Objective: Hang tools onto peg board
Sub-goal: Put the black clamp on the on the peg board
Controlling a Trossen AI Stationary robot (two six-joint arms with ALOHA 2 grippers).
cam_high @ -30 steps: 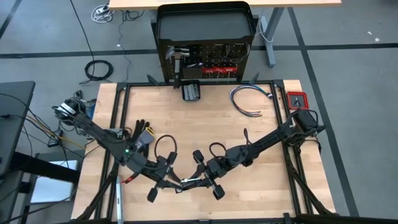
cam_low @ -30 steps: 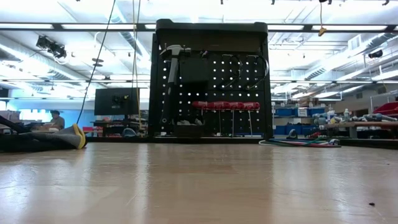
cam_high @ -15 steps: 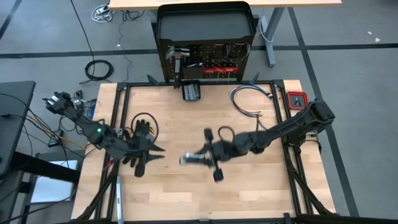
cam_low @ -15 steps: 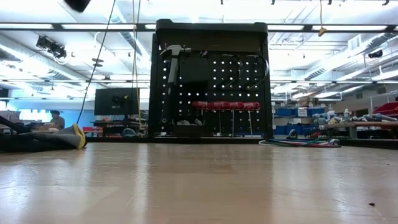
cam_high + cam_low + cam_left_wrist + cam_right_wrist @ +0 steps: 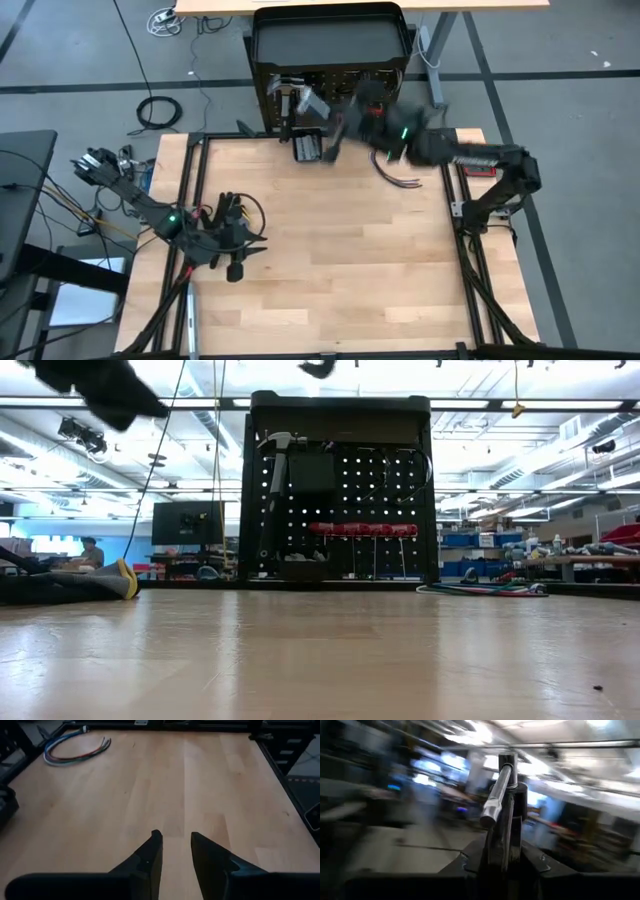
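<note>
High view: right gripper point(image 5: 318, 112) has swung from mid-table to the peg board point(image 5: 330, 95) at upper centre.

Right wrist view: jaws pinch a grey metal tool point(image 5: 499, 795); hanging looks imminent.

Left wrist view: left gripper point(image 5: 176, 845) jaws spread, empty, retreated lower left.

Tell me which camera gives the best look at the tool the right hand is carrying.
The right wrist view: the metal tool stands clamped in the right hand, filling the centre. The high view shows it only as a blurred grey piece near the peg board. The low and left wrist views miss it.
</note>
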